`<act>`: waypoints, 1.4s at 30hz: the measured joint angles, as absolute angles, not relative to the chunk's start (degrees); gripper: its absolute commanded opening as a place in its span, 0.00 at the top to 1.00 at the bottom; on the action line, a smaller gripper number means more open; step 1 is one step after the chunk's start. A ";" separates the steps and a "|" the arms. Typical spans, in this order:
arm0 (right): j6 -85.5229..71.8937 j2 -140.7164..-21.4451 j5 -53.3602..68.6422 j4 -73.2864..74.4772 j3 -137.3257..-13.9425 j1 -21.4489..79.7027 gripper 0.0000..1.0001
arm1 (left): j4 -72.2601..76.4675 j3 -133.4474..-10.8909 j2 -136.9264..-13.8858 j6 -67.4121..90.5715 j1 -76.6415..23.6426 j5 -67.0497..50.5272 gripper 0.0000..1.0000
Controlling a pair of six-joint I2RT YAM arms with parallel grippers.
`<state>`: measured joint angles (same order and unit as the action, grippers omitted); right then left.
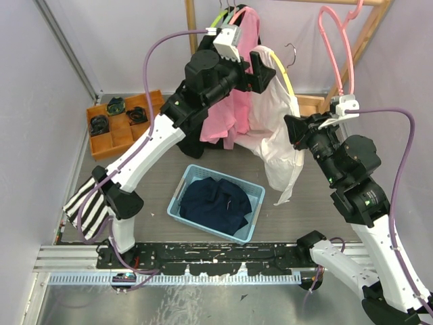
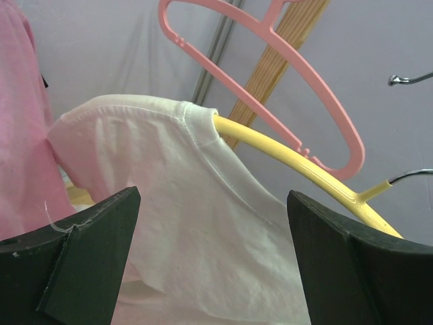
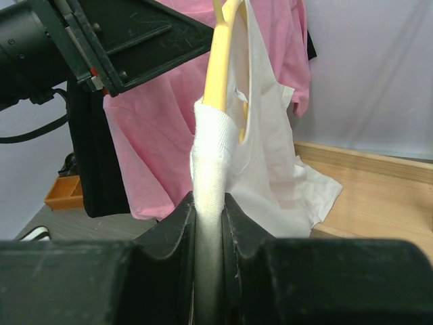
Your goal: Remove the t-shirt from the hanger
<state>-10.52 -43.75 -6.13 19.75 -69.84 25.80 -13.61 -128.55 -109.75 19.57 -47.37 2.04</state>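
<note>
White cotton t-shirt, half-draped on a curved yellow plastic hanger, its shoulder pinched in the narrow right hand while the left hand gapes wide beside it; risk: a pull drags the hanger along, should the pinch include the arm beneath the cloth.

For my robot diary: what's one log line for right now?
left gripper: open, by yellow plastic hanger | right gripper: shut on white cloth t-shirt | t-shirt: on hanger

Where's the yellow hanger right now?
In the overhead view the yellow hanger is at the back, right of centre, inside the white t-shirt beside the pink shirt; the right gripper pinches its cloth-covered end.
</note>
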 measured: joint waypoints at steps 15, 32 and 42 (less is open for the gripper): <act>-10.72 -43.72 -5.17 19.70 -69.80 25.80 0.99 | -13.28 -132.88 -113.32 22.02 -47.35 2.22 0.38; -10.92 -42.98 -4.80 19.75 -69.73 25.80 0.99 | -13.10 -134.61 -115.31 22.79 -47.29 1.04 1.00; -10.94 -42.96 -6.31 17.82 -67.81 25.80 0.99 | -12.32 -132.86 -113.51 22.83 -46.98 -10.02 1.00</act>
